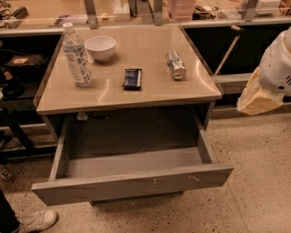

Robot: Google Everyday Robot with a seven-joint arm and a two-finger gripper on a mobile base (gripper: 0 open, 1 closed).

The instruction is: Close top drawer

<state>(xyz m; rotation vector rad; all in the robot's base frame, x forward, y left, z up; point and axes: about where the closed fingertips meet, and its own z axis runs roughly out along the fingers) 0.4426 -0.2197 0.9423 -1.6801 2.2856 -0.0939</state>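
Observation:
The top drawer [132, 184] is pulled far out of the beige-topped cabinet [150, 93] and is empty inside. Its long flat grey front panel faces me and bears small white scuff marks [193, 178] right of centre. Part of my white arm [278, 63] with a beige cover [255, 98] hangs at the right edge, above the floor and to the right of the cabinet, well apart from the drawer. My gripper itself is in view, at the right side of the frame.
On the cabinet top stand a water bottle [76, 55], a white bowl [100, 48], a dark snack packet [132, 78] and a lying can [175, 64]. A person's white shoe [38, 220] is at the bottom left. A counter [136, 13] runs along the back.

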